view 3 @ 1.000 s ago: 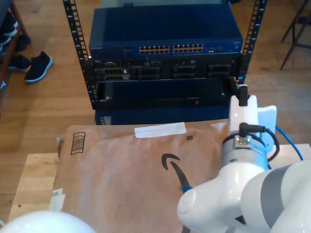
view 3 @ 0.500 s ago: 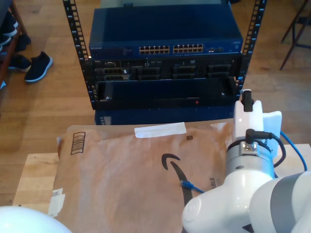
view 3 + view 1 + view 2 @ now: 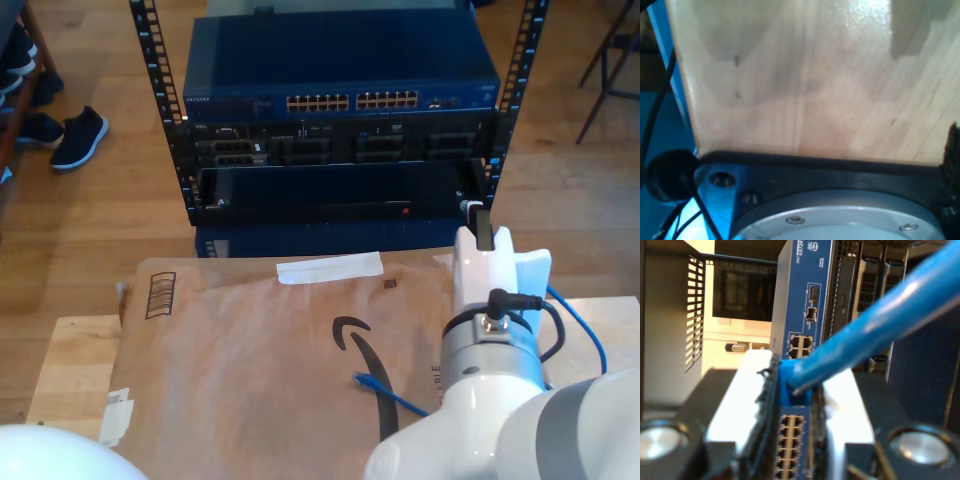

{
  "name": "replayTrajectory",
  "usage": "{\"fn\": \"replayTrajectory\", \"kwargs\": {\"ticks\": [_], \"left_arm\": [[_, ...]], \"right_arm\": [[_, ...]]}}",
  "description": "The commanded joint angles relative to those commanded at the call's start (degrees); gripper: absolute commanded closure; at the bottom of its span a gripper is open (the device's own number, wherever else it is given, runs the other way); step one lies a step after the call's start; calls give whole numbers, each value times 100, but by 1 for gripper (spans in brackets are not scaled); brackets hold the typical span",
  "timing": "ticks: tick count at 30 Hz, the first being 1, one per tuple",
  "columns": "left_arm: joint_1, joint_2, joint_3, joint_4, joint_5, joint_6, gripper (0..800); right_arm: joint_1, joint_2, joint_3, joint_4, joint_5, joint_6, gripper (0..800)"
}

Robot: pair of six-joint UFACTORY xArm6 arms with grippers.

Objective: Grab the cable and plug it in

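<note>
The cable (image 3: 392,396) is thin and bright blue. Its free plug (image 3: 360,378) lies on the brown cardboard, and another stretch loops past the white arm at the exterior view's right. My second gripper (image 3: 478,224) points toward the rack. In the second wrist view my second gripper (image 3: 795,385) is shut on the cable's (image 3: 880,320) other blue end, with its black padded fingers (image 3: 767,405) pressed on it. Beyond it stands the blue network switch (image 3: 800,290) with rows of ports (image 3: 792,435). The switch (image 3: 340,60) sits at the top of the rack, apart from the gripper.
Flattened cardboard (image 3: 240,350) covers the wooden table (image 3: 70,370). The black rack posts (image 3: 150,60) flank the switch, and servers (image 3: 330,148) sit below it. An arm's white dome (image 3: 40,455) shows at the exterior view's lower left. The first wrist view looks at pale wood (image 3: 805,75).
My second gripper swung to the exterior view's right, then back left and lower in that view. The free plug on the cardboard slid toward the exterior view's left.
</note>
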Motion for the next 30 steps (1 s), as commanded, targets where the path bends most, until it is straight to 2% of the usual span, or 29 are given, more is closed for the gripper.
{"fn": "replayTrajectory", "kwargs": {"ticks": [3, 9, 11, 16, 21, 30], "left_arm": [[0, 0, 0, 0, 0, 0, 0], [0, 0, 0, 9, 0, 0, 0], [0, 0, 0, 0, 0, 0, 0], [0, 0, 0, 0, 0, 0, 0], [0, 0, 0, 9, 0, 0, 0], [0, 0, 0, 9, 0, 0, 0]], "right_arm": [[26, -202, -44, -18, 18, -123, 800], [18, -281, -536, 26, 26, -993, 800], [26, -229, -695, 255, 26, -1231, 800], [-35, -79, -1011, 325, 88, -1266, 800], [-88, -97, -1169, 299, 343, -1767, 800], [-62, 35, -1064, 246, 404, -1776, 800]]}}
